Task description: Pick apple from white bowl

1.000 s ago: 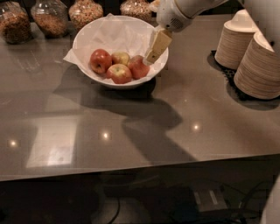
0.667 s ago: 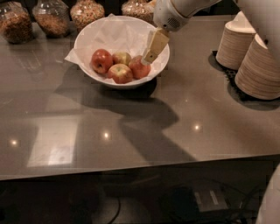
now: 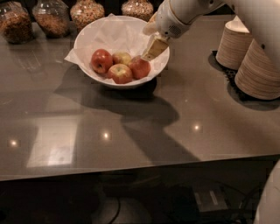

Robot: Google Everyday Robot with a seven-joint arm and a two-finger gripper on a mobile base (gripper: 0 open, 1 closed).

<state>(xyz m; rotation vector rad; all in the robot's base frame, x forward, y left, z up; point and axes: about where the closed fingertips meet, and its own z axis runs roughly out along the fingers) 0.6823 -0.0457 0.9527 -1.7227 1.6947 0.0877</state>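
The white bowl (image 3: 87, 37), lined with crumpled white paper, stands at the back of the grey counter. Several apples lie in it. The rosy red-orange apple (image 3: 140, 68) is at the right. A yellow-green apple (image 3: 123, 57) is behind it, a red one (image 3: 101, 60) is at the left, and one with a yellow patch (image 3: 120, 73) is in front. My gripper (image 3: 148, 54) reaches in over the bowl's right rim. Its tan tip points down just above and right of the rosy apple. It holds nothing that I can see.
Jars of nuts and grains (image 3: 51, 17) line the counter's back edge behind the bowl. Two stacks of tan disposable bowls (image 3: 258, 65) stand on a black mat at the right. My white arm (image 3: 188, 11) crosses above the bowl from the upper right.
The gripper has sunk slightly lower into the bowl, toward the right-hand apple. The apples and the bowl have not moved.
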